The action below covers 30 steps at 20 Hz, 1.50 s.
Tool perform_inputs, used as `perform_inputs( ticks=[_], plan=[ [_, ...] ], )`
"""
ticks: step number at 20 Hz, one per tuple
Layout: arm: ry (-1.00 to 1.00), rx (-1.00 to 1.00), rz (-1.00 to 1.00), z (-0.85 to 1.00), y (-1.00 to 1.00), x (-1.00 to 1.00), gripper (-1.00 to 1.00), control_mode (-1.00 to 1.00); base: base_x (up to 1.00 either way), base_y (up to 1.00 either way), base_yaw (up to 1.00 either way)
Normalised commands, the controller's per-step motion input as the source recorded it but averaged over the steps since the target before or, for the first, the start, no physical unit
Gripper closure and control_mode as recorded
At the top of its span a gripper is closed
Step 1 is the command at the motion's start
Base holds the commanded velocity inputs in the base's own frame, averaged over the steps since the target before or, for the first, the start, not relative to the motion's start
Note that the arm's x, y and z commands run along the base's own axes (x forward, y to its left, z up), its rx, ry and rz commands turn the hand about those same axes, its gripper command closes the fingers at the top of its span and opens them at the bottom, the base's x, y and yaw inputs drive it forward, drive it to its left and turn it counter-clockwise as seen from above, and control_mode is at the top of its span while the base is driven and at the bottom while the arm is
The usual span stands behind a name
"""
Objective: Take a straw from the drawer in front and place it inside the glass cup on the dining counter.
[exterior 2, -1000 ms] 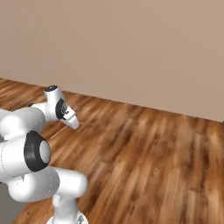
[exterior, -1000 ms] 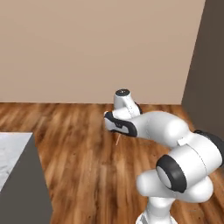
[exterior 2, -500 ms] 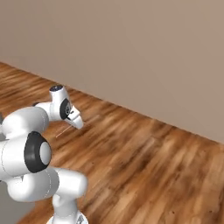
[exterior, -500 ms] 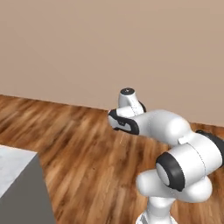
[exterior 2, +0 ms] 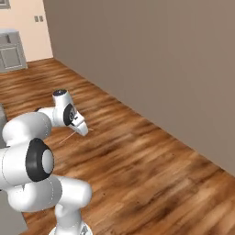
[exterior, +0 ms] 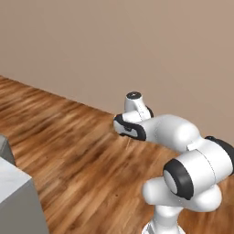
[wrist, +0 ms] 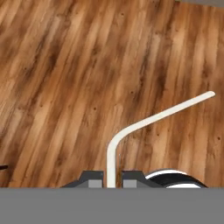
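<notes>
The whole scene has swung across both base views over the last second: the wall fills more of the frame, the wood floor (exterior: 68, 151) sits at a new angle, and beige cabinets (exterior 2: 11, 50) have come into the far left corner of the right base view. That is the base turning, not the things moving. The arm's pose relative to the base looks unchanged, folded in close with the hand held out over the floor.

The end effector (wrist: 111, 179) is closed on the straw (wrist: 144, 122), its two fingers pinching the straight lower end; the straw rises from between them, bends, and its longer part slants off to one side (it reads pale here, almost cream). In the right base view the straw (exterior 2: 69, 137) shows as a thin line below the hand.

So pickup is done, and this is most likely transit toward the dining counter, with the cup still to be found.

Room is generous: bare floor ahead and to both sides, the wall (exterior 2: 160, 69) well apart from the hand. The nearest edge is a grey-white counter corner (exterior: 16, 201) at the lower left of the left base view, near the base but clear of the arm.
</notes>
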Motion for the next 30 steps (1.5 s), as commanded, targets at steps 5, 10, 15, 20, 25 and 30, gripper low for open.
perform_inputs(
  ticks=[5,10,15,20,25,30],
  plan=[
    [0.00,0.00,0.00,0.00,0.00,0.00,1.00,1.00,1.00,-0.36,0.51],
    [0.00,0.00,0.00,0.00,0.00,0.00,1.00,1.00,1.00,-0.35,0.50],
    [0.00,0.00,0.00,0.00,0.00,0.00,1.00,1.00,1.00,-0.33,0.44],
    [0.00,0.00,0.00,0.00,0.00,0.00,1.00,1.00,1.00,-0.35,0.27],
    [0.00,0.00,0.00,0.00,0.00,0.00,1.00,1.00,1.00,-0.36,0.24],
    [0.00,0.00,0.00,0.00,0.00,0.00,1.00,1.00,1.00,-0.33,0.39]
  ],
)
